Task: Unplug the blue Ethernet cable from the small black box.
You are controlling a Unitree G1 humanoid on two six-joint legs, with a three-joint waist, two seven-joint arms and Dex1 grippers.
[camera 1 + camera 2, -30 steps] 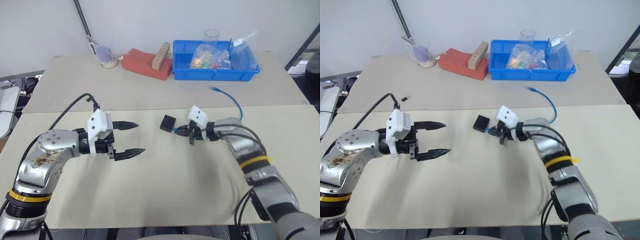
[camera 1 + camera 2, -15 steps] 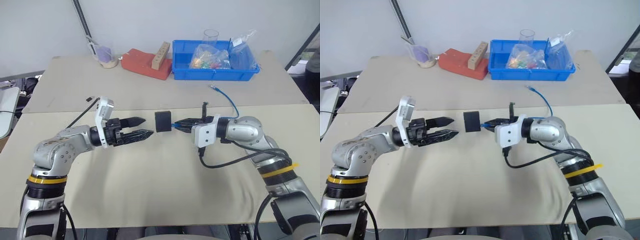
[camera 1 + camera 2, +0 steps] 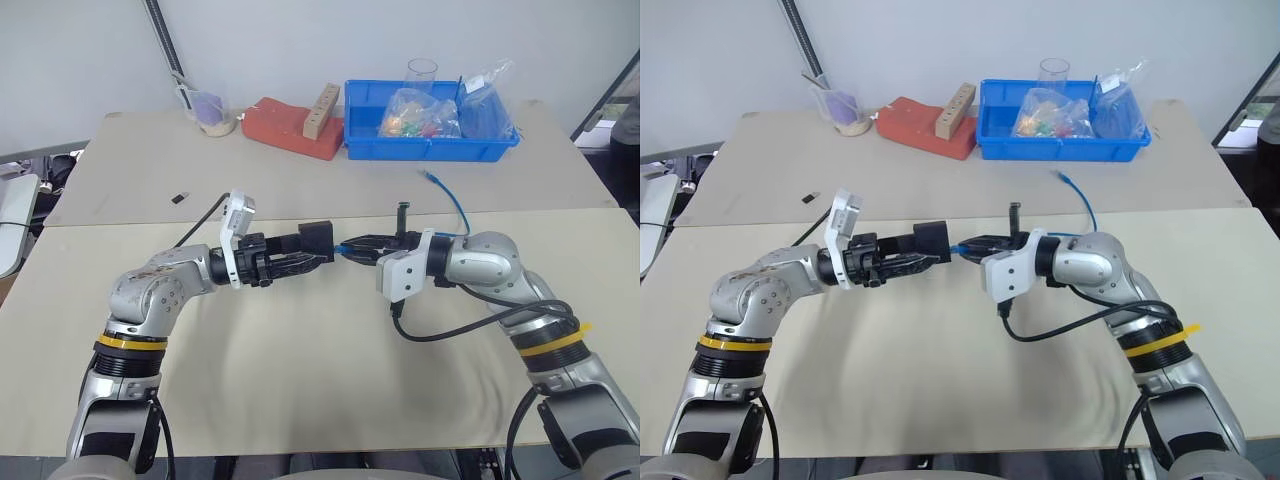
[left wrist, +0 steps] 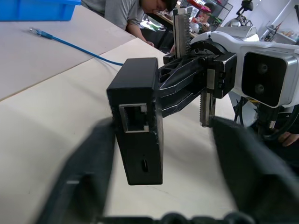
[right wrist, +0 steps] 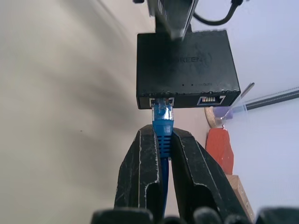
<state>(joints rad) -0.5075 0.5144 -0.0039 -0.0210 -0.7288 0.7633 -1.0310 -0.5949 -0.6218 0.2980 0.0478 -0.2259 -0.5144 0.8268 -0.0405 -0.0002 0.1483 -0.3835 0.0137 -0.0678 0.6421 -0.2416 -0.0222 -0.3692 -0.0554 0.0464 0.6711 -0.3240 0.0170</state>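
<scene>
The small black box [image 3: 316, 237] hangs above the table's middle, and an empty port shows on its edge [image 4: 138, 126]. The blue Ethernet cable's plug [image 5: 162, 121] sits in a port of the box [image 5: 187, 65]. My right gripper [image 5: 161, 137] is shut on the cable just behind that plug and reaches in from the right [image 3: 352, 246]. The cable [image 3: 457, 207] curves away to a loose end on the far table. My left gripper [image 4: 161, 126] comes from the left [image 3: 308, 256] and is open: one finger lies against the box's flat face, the other stands well off it.
A blue bin [image 3: 430, 150] of bagged items, a red block [image 3: 285, 128] with a wooden strip and a cup [image 3: 215, 118] line the far table. A small dark stick [image 3: 180, 197] lies at far left. A person [image 4: 135, 9] sits beyond the table.
My left gripper has moved right, from short of the box to having its fingers on either side of it. My right wrist has turned and lifted, and is still moving slowly.
</scene>
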